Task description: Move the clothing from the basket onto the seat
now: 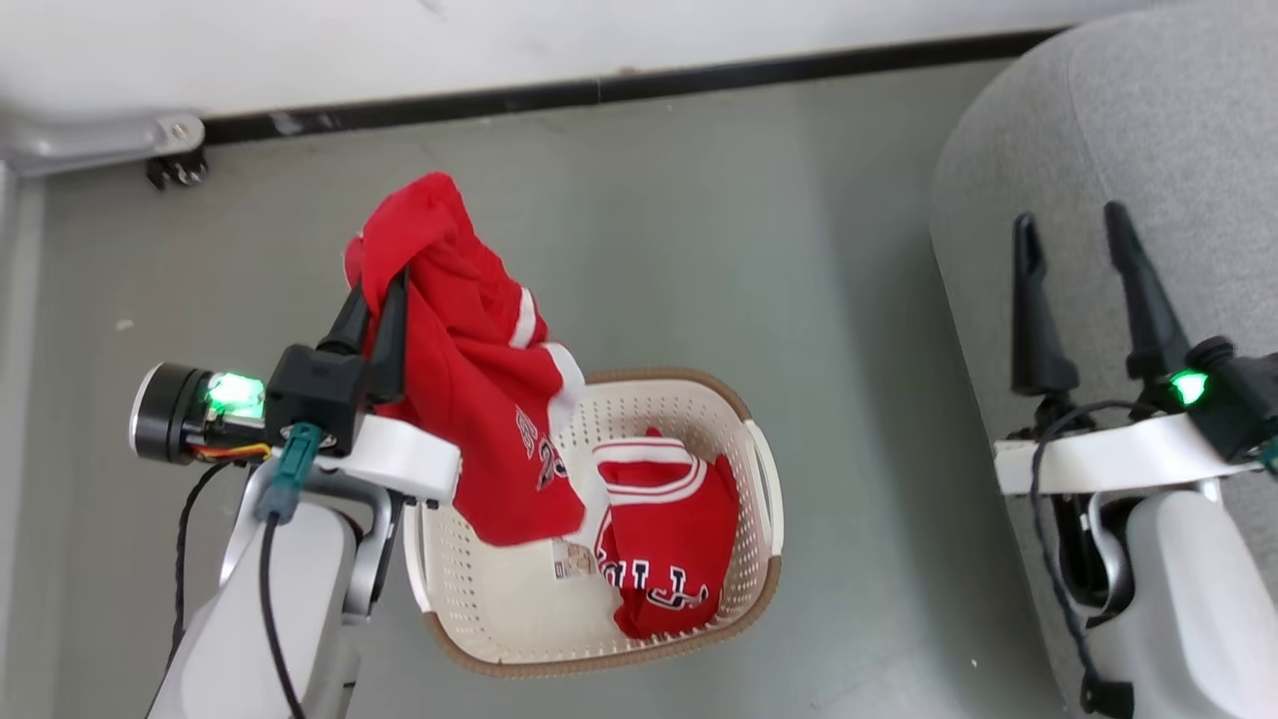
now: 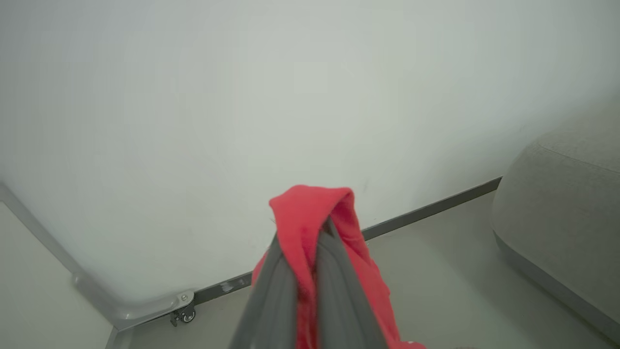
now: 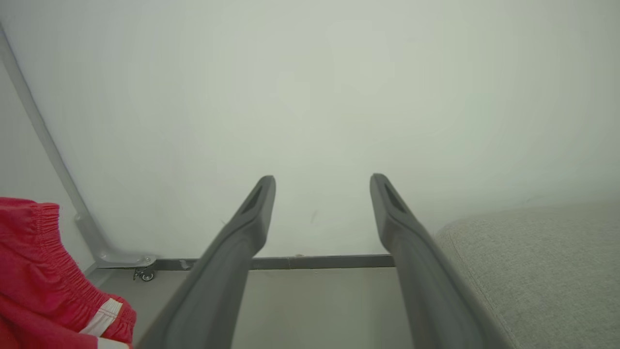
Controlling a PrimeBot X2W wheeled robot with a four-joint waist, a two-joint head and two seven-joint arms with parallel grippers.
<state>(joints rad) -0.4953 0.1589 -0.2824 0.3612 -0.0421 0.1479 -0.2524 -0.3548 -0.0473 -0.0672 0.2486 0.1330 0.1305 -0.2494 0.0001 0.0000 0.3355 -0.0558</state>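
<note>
Clamping a fold of one red garment (image 1: 479,399), your left gripper (image 1: 382,285) has its jaws pressed together, the cloth hanging above the basket's (image 1: 771,499) left rim. Your right gripper (image 1: 1068,217) stands spread wide, empty, above the seat's (image 1: 1128,130) near edge. You have two garments: the second garment (image 1: 664,539) lies inside the single basket, by its right wall.

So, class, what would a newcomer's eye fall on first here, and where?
A bright red garment hangs from the shut left gripper, above the cream basket at centre. A second red garment lies inside the basket, on its right side. At far right, the open right gripper sits by the grey seat.
</note>
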